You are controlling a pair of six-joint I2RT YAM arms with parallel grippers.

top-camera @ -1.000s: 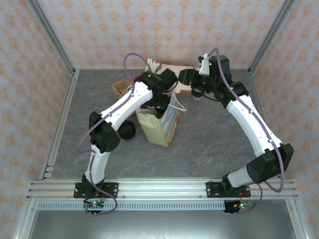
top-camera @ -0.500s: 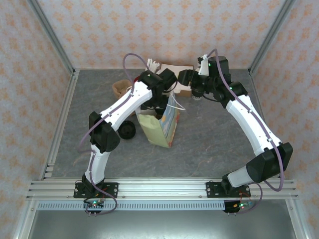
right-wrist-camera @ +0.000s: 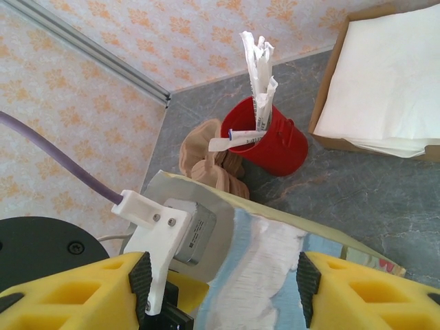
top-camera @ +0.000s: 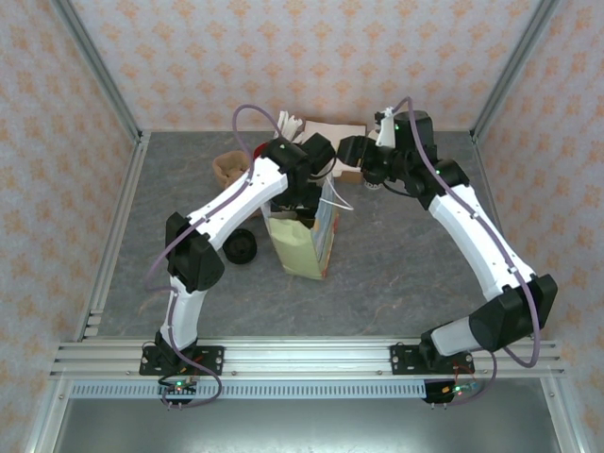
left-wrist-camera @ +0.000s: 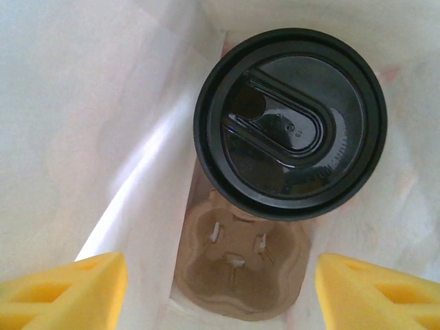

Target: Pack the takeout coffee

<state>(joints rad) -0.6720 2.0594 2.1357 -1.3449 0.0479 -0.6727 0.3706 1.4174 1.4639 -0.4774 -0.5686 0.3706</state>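
Note:
The takeout coffee (left-wrist-camera: 290,124), seen from above as a round black lid, stands in a brown pulp carrier (left-wrist-camera: 240,268) at the bottom of the white-lined paper bag (top-camera: 302,241). My left gripper (left-wrist-camera: 220,289) reaches down into the bag's mouth, open, its yellow fingers wide apart above the carrier's free cup slot and holding nothing. My right gripper (right-wrist-camera: 220,289) hovers open over the bag's blue and white printed side (right-wrist-camera: 275,268), beside the left wrist's white bracket (right-wrist-camera: 155,234). In the top view the right gripper (top-camera: 351,151) sits just behind the bag's top.
A loose black lid (top-camera: 241,247) lies left of the bag. Behind it are a stack of brown carriers (right-wrist-camera: 210,161), a red cup of paper sticks (right-wrist-camera: 271,141) and a cardboard box of napkins (right-wrist-camera: 385,82). Patterned walls close in the table.
The bag has gone from leaning to standing more upright. The left wrist has shifted slightly over its mouth, and the right arm has edged a little toward the bag.

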